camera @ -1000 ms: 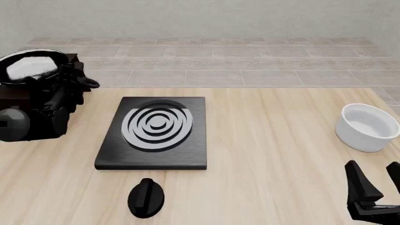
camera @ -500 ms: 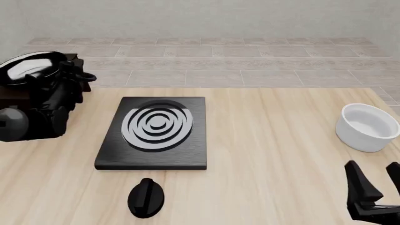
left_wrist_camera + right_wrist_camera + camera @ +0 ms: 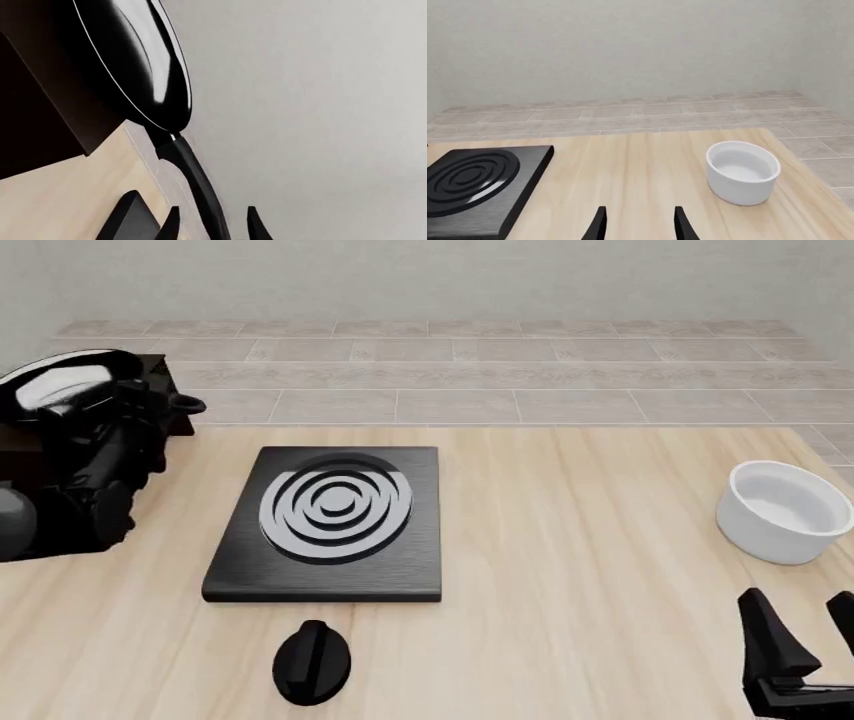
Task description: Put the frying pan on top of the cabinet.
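Up at the far left of the front view, the frying pan (image 3: 64, 382) sits on the flat top of the cabinet (image 3: 27, 455), its inside catching the light and its rim tilted a little toward the camera. The dark cabinet stands at the left edge of the surface (image 3: 574, 570), largely hidden behind the left arm. In the left wrist view the pan's (image 3: 137, 65) glossy black inside fills much of the frame against the cabinet's (image 3: 40, 125) brown side, and its long straight handle (image 3: 193, 175) runs back between the fingers of the left tool (image 3: 212, 225). The fingers stand apart on either side of the handle with a gap showing on each side — the tool is parted and not gripping.

The right tool (image 3: 639, 224) hangs low over the near right part of the surface, its two fingers spread with nothing between them; in the front view it shows at the bottom right corner (image 3: 801, 640). Ahead of it stands the white bowl (image 3: 742, 172), near the surface's right edge. The flat black stove plate (image 3: 330, 523) with grey-white rings lies in the middle, and a small black knob (image 3: 312, 661) lies just in front of it — apart from it.
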{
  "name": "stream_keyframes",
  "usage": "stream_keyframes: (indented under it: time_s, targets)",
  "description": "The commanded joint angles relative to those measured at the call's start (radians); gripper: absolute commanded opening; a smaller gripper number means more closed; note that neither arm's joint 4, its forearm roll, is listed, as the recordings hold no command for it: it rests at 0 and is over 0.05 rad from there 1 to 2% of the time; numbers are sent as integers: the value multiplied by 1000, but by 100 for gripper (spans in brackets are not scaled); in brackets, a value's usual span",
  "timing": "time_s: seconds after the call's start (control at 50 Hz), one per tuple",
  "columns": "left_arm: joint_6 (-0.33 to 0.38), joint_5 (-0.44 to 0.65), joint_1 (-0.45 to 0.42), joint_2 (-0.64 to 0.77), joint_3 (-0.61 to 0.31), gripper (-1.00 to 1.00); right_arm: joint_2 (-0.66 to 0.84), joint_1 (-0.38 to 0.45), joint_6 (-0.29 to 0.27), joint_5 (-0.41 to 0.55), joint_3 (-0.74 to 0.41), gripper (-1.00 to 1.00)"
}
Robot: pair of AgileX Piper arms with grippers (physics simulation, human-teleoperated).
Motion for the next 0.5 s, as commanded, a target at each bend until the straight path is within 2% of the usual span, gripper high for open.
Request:
stream_keyframes:
  time_s: [0.02, 0.22, 0.38, 0.5]
  targets:
    - [17, -11, 1, -109, 129, 100, 38, -1, 0, -37, 0, 100]
    - [56, 1, -6, -293, 288, 100, 10, -2, -4, -9, 0, 100]
    - [74, 33, -10, -430, 369, 100, -14, -1, -7, 14, 0, 100]
    - [100, 63, -31, -532, 427, 100, 28, -1, -8, -28, 0, 100]
